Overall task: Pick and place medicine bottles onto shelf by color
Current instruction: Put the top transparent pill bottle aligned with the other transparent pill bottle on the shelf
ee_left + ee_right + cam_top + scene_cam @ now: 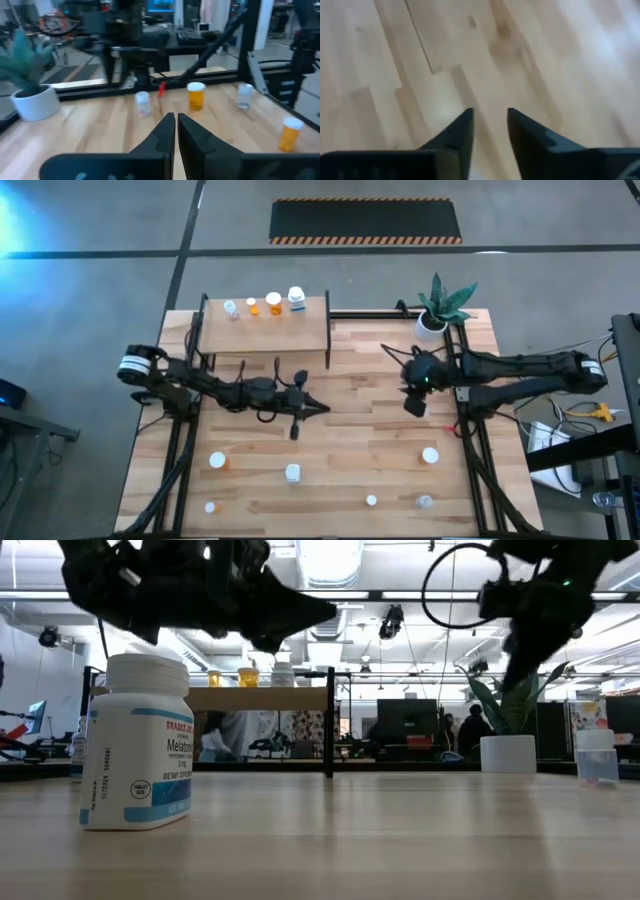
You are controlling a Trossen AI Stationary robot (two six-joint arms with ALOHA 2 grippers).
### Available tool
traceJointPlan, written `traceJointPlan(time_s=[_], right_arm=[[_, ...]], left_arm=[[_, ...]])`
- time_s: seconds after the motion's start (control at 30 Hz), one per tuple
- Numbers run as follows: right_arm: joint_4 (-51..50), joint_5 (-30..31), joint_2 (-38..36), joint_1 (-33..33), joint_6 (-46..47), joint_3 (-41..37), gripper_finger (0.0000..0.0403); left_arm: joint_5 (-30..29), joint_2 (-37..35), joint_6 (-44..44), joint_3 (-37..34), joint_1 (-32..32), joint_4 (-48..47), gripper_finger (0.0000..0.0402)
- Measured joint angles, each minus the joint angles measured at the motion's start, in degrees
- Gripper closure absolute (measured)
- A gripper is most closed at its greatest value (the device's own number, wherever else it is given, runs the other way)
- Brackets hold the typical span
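The medicine bottles all stand upright on their bases, white caps up, long axes vertical. Four are on the shelf (265, 330), in a row along its far edge: a small clear one (230, 308) at the left, a small orange one (252, 306), a larger orange one (273, 303), and a white one with a blue label (296, 299) at the right. The shelf is a light wooden board on black posts at the far left of the planked table (340, 450), with a dark upright divider at its right end. Most of the other bottles stand scattered and well apart over the near half of the table: an orange one (218, 462) at the left, a white one with a blue label (292, 473) near the middle, a small orange one (211, 507) at the near left, a small white-capped one (371, 500), a clear one (425, 502) at the near right, and an orange one (430, 455) farther right. The left gripper (318, 409) hangs over the middle of the table just in front of the shelf, fingers pressed together on nothing. The right gripper (415, 402) hangs over another white-capped bottle on the right, pointing down, its fingers a narrow gap apart and empty. A white pot with a green plant (432, 323) sits at the far right corner.
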Motion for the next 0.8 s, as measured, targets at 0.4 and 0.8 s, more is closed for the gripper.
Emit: traceJointPlan(time_s=[0.4, 0.8], right_arm=[[-21.9, 0.1, 5.2, 11.7, 37.3, 3.0, 0.0133], [-16.4, -2.1, 12.3, 11.9, 39.9, 0.5, 0.0152]], left_arm=[[0.1, -0.2, -0.1, -2.9, 4.5, 1.7, 0.0398], [0.2, -0.2, -0.1, -2.9, 4.8, -0.5, 0.0398]])
